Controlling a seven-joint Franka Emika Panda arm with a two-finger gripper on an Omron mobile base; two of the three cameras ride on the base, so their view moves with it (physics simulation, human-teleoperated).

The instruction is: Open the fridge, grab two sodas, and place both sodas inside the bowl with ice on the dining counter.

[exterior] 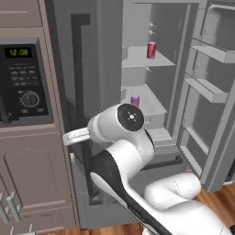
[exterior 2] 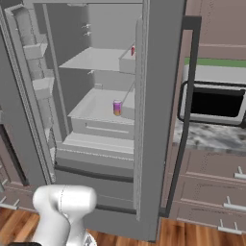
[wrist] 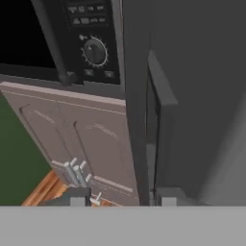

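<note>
Gripper [wrist: 120, 201] sits low by the open left fridge door's dark handle [wrist: 161, 120]; fingertips apart with nothing between them. Fridge [exterior: 160, 133] right door is swung open. Purple soda [exterior: 135, 100] on the lower shelf, red soda [exterior: 151, 50] on the shelf above.

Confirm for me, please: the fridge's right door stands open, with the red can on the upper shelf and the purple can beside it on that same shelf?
Not quite. The purple-magenta can stands one shelf lower than the red cylindrical can, as the left base view shows. The tall grey fridge's right door does stand open.
</note>
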